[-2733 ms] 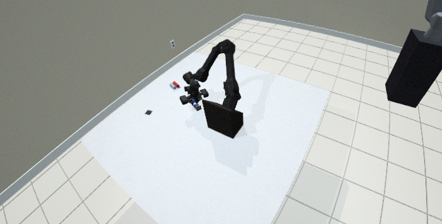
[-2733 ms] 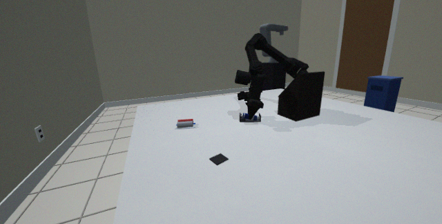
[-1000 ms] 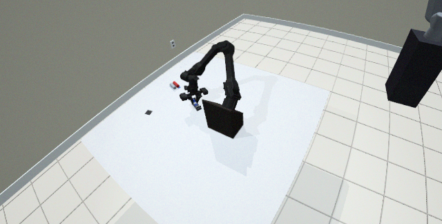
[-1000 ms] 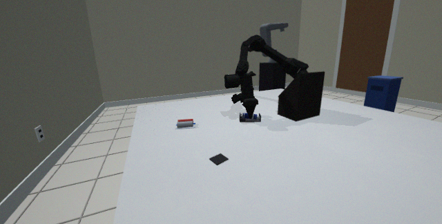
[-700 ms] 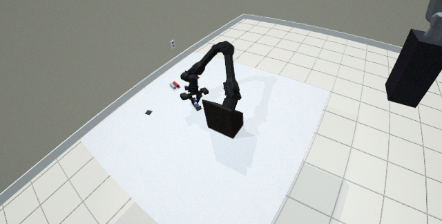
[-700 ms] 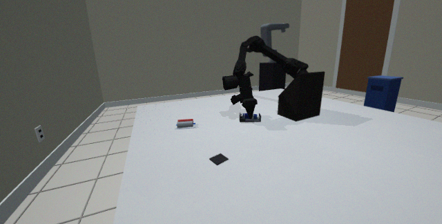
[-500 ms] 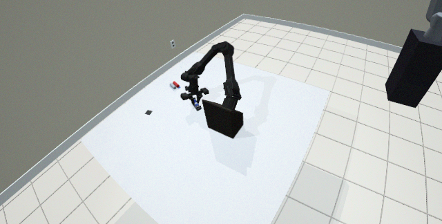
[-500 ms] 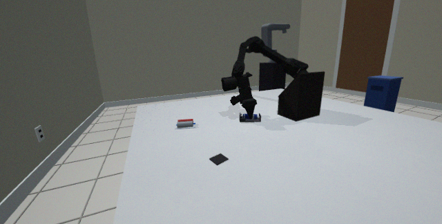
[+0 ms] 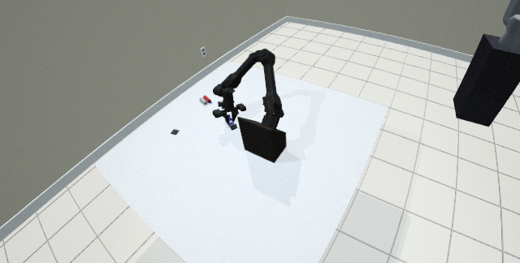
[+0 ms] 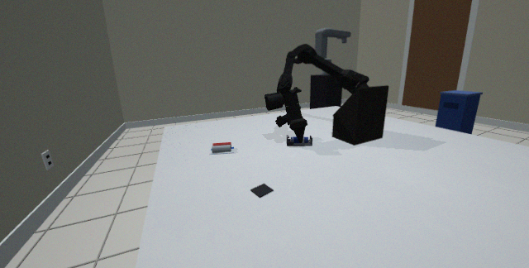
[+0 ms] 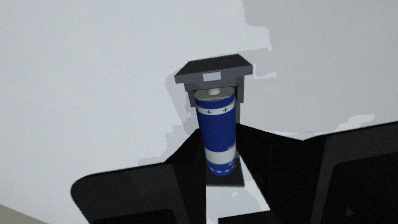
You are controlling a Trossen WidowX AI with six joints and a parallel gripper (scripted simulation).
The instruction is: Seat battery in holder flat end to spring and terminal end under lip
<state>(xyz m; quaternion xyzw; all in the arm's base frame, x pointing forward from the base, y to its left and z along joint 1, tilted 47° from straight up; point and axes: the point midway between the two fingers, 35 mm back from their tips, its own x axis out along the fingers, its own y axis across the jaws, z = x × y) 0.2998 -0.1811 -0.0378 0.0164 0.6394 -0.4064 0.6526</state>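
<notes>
One thing fills your black two-fingered hand (image 11: 220, 165): the blue cylindrical battery with pale bands (image 11: 216, 131), clamped low on its barrel near the flat end, the fingers closed against its sides. It is tilted in the dark grey plastic holder (image 11: 214, 70), its nubbed terminal end raised and not yet under the far lip, so it is not seated. Judge it rigid, light and smooth-skinned, so it may roll or slip under a loose pinch; a mid-barrel grip across the round sides would suit it best. Farther off on the white bench (image 10: 331, 202) lie a red and grey cylinder pair (image 10: 221, 147) and a small black square (image 10: 261, 190).
</notes>
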